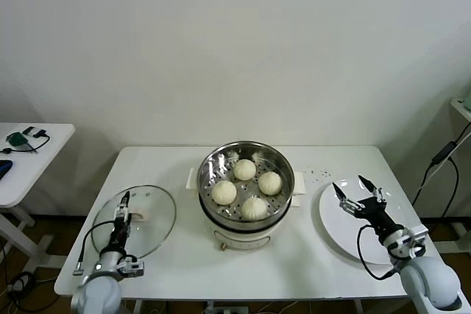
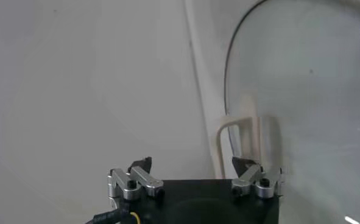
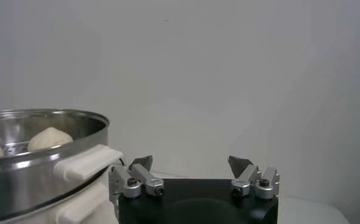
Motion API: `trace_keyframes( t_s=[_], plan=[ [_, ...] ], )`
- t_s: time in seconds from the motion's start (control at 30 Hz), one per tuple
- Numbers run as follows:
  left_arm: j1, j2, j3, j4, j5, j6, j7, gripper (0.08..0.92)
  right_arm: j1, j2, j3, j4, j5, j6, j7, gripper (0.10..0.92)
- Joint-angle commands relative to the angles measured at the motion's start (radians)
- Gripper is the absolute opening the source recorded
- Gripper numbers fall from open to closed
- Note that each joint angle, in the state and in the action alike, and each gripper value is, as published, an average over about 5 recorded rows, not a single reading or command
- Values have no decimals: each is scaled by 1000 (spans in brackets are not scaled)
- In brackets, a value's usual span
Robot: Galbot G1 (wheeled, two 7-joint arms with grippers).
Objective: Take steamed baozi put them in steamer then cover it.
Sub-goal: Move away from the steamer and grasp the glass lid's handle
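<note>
Operator: Currently, from the head view I see the steamer (image 1: 246, 195) at the middle of the white table (image 1: 176, 255), uncovered. All four steamed baozi (image 1: 245, 170) sit on its perforated tray, grouped close together, none stacked.

Supervisor: Lid location?

Operator: I have the glass lid (image 1: 143, 220) lying flat on the table to the robot's left of the steamer, apart from it. The lid's pale handle (image 2: 237, 143) shows in the left wrist view, standing up from the glass.

Supervisor: State of the left pincer?

Operator: I see the left pincer (image 1: 124, 207) over the lid, near its handle. The fingers are spread wide and hold nothing. In the left wrist view both fingertips (image 2: 142, 165) are well apart, the handle just beyond one of them.

Supervisor: And the right pincer?

Operator: I see the right pincer (image 1: 352, 189) above the white plate (image 1: 346, 237), which lies to the robot's right of the steamer. It is also fully spread and empty. The right wrist view shows the steamer's steel rim (image 3: 45, 131) and one white side handle (image 3: 88, 161) beside it, with two buns visible inside the pot. The right pincer does not touch the plate beneath it; I cannot tell whether the left pincer touches what lies beneath it.
</note>
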Motion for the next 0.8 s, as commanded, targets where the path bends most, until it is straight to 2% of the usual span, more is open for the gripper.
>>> trace_keyframes(
  t_s=[0.03,0.2,0.3,0.8],
  plan=[
    [-55,12,4,57,-44,-6,-34,823,-7,9,7,-12,-31,10,-12,823],
    [-64,16,15,87,-79,-16,-43,817,-10,14,5,-22,-59,24,-27,823],
    [-64,19,17,95,-90,-25,-42,767,-13,14,10,-28,-67,30,-34,823],
    [-48,37,13,71,-142,-48,-37,334,8,19,13,-50,-83,43,-45,823]
  ],
)
